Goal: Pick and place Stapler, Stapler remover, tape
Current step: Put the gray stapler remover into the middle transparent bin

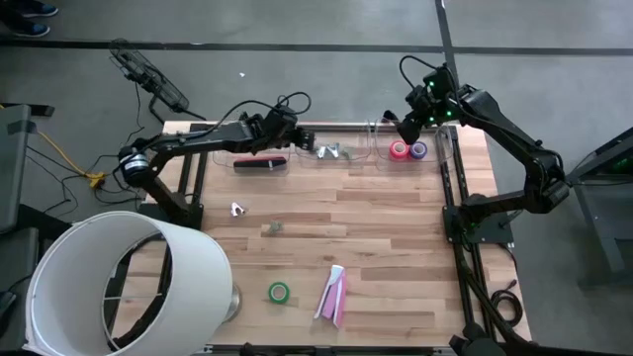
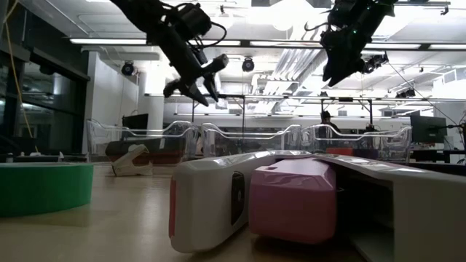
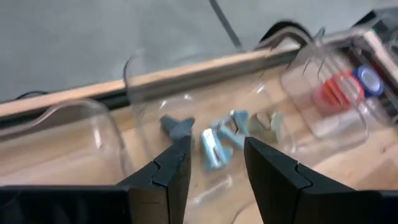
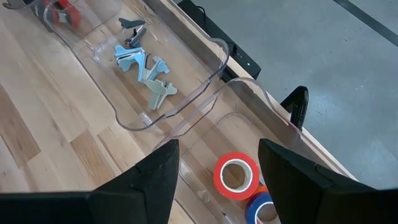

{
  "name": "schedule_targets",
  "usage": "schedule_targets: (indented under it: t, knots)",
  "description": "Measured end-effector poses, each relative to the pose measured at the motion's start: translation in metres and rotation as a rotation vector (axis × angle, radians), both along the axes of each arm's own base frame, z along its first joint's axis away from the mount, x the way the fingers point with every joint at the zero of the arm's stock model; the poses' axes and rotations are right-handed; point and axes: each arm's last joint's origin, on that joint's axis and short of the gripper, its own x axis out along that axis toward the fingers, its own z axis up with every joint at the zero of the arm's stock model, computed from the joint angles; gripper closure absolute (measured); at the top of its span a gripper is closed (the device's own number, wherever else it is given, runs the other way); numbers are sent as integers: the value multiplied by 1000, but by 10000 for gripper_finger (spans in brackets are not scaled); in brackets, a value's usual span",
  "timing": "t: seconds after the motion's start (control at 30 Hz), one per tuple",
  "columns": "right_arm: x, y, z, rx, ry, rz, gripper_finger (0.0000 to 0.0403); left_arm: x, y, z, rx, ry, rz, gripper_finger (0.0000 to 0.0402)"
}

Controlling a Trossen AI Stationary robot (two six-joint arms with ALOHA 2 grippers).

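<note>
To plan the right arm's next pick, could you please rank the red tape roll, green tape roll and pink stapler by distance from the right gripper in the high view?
1. Red tape roll, in the clear bin beneath the right gripper.
2. Pink stapler, near edge, toward the middle.
3. Green tape roll, left of the stapler.

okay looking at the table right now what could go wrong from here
1. The left end effector hangs open and empty over the middle clear bin of staple removers; coming down carelessly, it could catch the thin bin wall.
2. The green tape and pink stapler lie at the near edge by the white lampshade, which may crowd a reach.
3. Two staple removers lie loose and small, easy to miss.
</note>
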Motion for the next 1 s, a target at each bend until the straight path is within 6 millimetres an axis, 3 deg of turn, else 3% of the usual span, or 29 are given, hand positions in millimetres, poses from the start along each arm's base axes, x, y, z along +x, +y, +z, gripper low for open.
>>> schedule_targets:
  t: [0.4, 1.0]
  knots:
    - [-1, 0, -1, 2, 12, -3, 192, -23, -20, 13, -67, 129, -83, 254]
    - [-1, 1, -1, 5, 18, 0, 192, -34, -45, -3, -335, 288, -263, 254]
